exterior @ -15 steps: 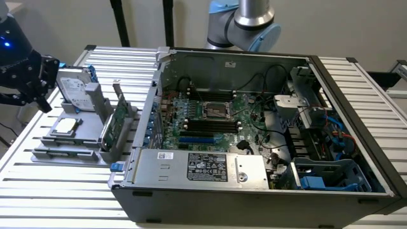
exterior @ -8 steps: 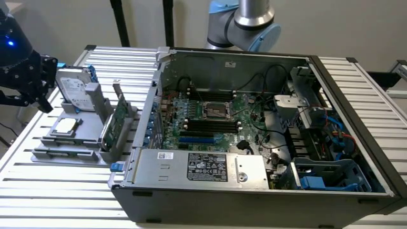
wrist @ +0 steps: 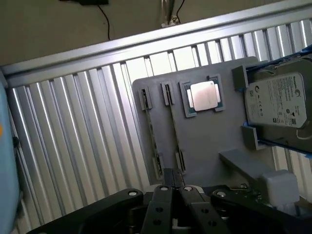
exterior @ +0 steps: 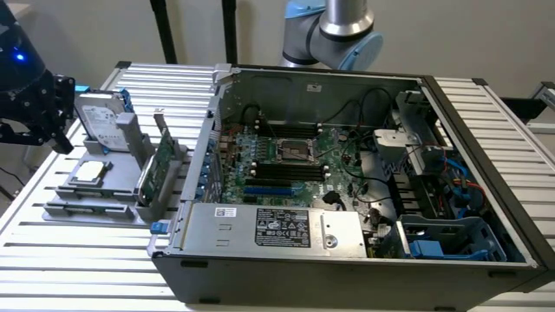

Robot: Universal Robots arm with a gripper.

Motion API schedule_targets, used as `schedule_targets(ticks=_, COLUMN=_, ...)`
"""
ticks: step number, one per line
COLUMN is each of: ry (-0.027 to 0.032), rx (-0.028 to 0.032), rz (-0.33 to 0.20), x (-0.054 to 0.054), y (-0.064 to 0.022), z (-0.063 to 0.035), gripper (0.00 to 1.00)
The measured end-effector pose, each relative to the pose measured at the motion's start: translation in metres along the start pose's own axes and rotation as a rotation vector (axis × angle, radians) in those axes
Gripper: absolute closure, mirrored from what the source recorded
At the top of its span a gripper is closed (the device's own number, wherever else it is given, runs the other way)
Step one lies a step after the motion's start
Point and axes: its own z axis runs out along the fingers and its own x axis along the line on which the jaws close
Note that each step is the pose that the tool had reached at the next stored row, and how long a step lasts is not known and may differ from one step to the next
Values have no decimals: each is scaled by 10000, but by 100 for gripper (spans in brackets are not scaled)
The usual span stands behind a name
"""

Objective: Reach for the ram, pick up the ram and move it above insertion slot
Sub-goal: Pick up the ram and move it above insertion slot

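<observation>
The gripper is seen at the upper left of the exterior view, held over the far end of a grey tray that lies on the slatted tabletop, to the left of an open case. In the wrist view the fingers are pressed together at their tips, and nothing is pinched between them. The ram is not held: it stands on edge in a narrow holder of the tray, just past the fingertips in the wrist view, with a second such holder beside it. On the same tray are set a CPU, a hard drive propped upright and a card standing on edge near the case. Inside the case, black slots are seen at the middle of the board, well apart from the gripper. The arm is seen at the top centre, behind the case.
</observation>
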Motion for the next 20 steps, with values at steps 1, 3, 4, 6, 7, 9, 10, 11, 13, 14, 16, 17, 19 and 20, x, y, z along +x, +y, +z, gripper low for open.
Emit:
schedule_targets(ticks=1, ry=-2, rx=11, rz=-186, x=0, y=0, z=1, gripper=89)
schedule_targets(ticks=3, ry=-7, rx=31, rz=-552, x=0, y=0, z=3, gripper=89)
schedule_targets(ticks=4, ry=-9, rx=42, rz=-731, x=0, y=0, z=5, gripper=89)
schedule_targets(ticks=6, ry=-13, rx=59, rz=-1092, x=0, y=0, z=7, gripper=89)
schedule_targets(ticks=7, ry=-14, rx=66, rz=-1272, x=0, y=0, z=8, gripper=89)
schedule_targets(ticks=9, ry=-16, rx=73, rz=-1638, x=0, y=0, z=9, gripper=89)
schedule_targets(ticks=10, ry=-16, rx=72, rz=-1817, x=0, y=0, z=10, gripper=89)
schedule_targets(ticks=11, ry=-16, rx=71, rz=-1951, x=2, y=7, z=11, gripper=89)
schedule_targets(ticks=13, ry=-17, rx=71, rz=-1988, x=5, y=10, z=11, gripper=89)
schedule_targets(ticks=14, ry=-18, rx=69, rz=-1988, x=7, y=9, z=10, gripper=88)
schedule_targets(ticks=16, ry=-21, rx=71, rz=-1988, x=14, y=8, z=12, gripper=82)
schedule_targets(ticks=17, ry=-21, rx=71, rz=-1987, x=19, y=7, z=15, gripper=76)
schedule_targets(ticks=19, ry=-23, rx=75, rz=-1983, x=30, y=8, z=32, gripper=70)
schedule_targets(ticks=20, ry=-21, rx=80, rz=-1980, x=38, y=10, z=46, gripper=70)
